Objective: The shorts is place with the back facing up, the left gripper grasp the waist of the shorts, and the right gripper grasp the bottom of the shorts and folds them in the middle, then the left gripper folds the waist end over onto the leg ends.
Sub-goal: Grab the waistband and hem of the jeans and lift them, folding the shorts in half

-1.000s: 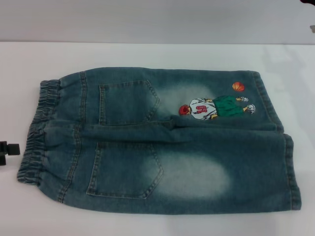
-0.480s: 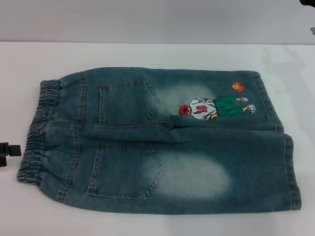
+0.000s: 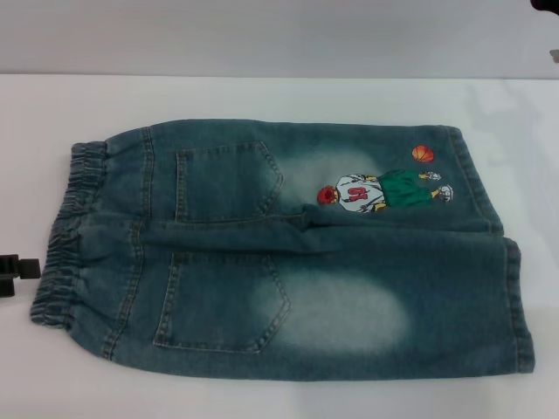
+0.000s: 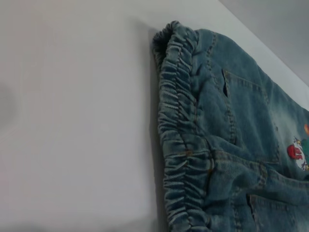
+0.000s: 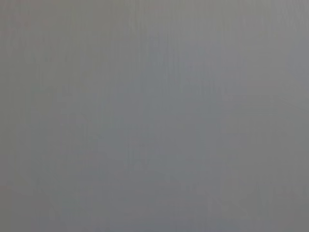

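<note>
White table (image 3: 262,96) under grey wall; shorts (image 3: 288,253) flat mid-frame; left gripper (image 3: 16,272) cut off at left edge, fingers unreadable.

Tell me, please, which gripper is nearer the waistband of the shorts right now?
The left. The left gripper hangs above the table just beside the waistband, not touching it. The right gripper barely shows at the far corner, beyond the leg hems.

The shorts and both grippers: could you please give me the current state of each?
shorts: spread flat on the table, back pockets up, unfolded.
waist of the shorts: gathered, ungrasped, toward the robot's left.
left gripper: at the head view's left edge, short of the waist.
right gripper: far right corner, barely visible.
</note>
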